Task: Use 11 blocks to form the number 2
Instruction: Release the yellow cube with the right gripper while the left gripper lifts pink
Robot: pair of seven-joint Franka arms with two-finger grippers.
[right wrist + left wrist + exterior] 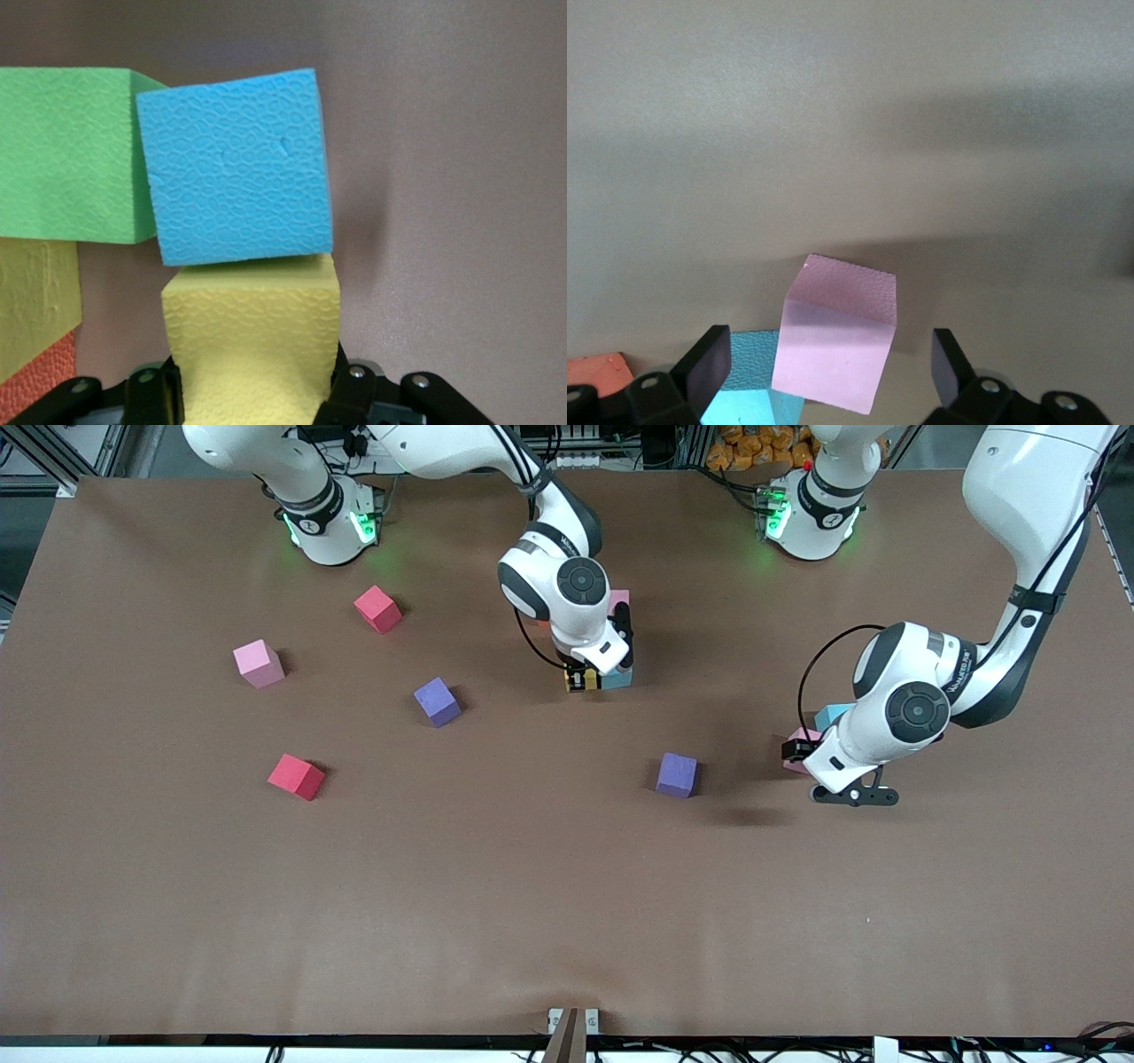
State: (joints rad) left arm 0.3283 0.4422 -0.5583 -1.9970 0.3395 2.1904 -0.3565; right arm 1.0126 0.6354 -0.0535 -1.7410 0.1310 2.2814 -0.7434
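My right gripper (585, 680) (252, 385) is shut on a yellow block (252, 341) (580, 680), low at the table's middle. That block's edge touches a light blue block (237, 168) (617, 678), which sits beside a green block (71, 155). Another yellow block (35, 301) and an orange one (35, 390) adjoin them; this cluster is mostly hidden under the hand in the front view. Toward the left arm's end of the table, my left gripper (802, 753) (829, 372) hovers open above a tilted pink block (837, 341) (808, 737), with its fingers clear of the block's sides. A light blue block (749, 381) (833, 715) lies beside it.
Loose blocks lie toward the right arm's end: red (377, 608), pink (258, 663), purple (437, 701) and red (296, 776). Another purple block (677, 774) sits between the two grippers. A pink block (618, 600) shows just past the right hand. An orange block (598, 372) shows in the left wrist view.
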